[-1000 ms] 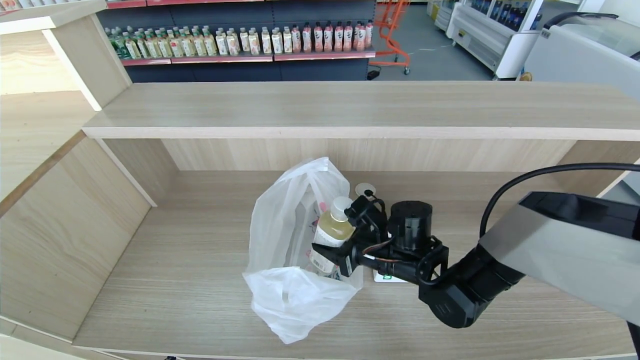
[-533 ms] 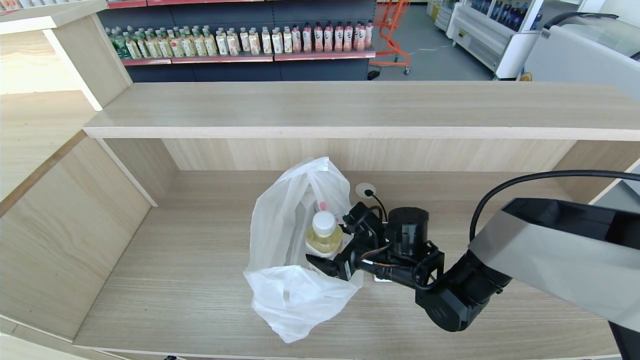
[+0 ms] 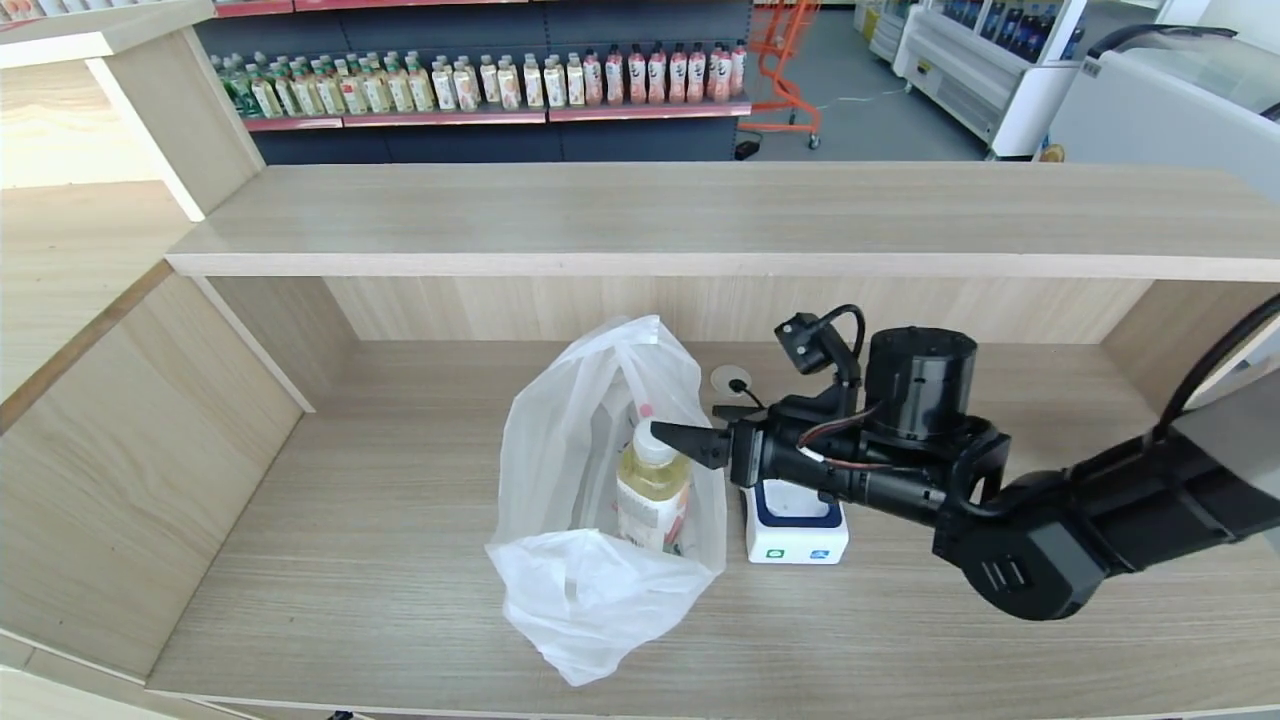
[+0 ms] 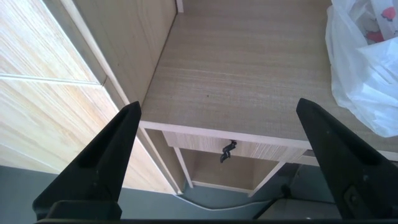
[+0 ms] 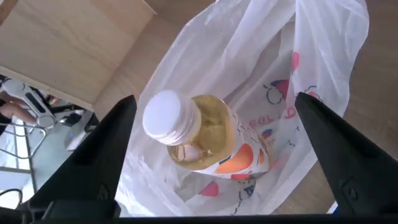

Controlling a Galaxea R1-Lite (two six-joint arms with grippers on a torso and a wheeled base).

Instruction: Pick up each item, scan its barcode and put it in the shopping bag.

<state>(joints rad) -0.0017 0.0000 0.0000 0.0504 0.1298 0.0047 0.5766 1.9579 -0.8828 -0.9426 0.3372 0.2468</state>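
The bottle (image 3: 652, 485) stands in the shopping bag (image 3: 560, 440), the scanner (image 3: 795, 520) at the bag's 3 o'clock. My right end effector (image 5: 216, 98) hangs wide open, empty, by the cap. I judge this item bagged, others unknown.

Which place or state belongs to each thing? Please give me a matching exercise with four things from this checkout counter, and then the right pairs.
Things:
1. bottle
2. scanner
3. right pincer
4. left pincer

Places or states:
A. open, over the edge of the counter
B. inside the shopping bag, cap up
C. open, above the bottle
D. standing on the counter, beside the shopping bag

Pairs: 1-B, 2-D, 3-C, 4-A
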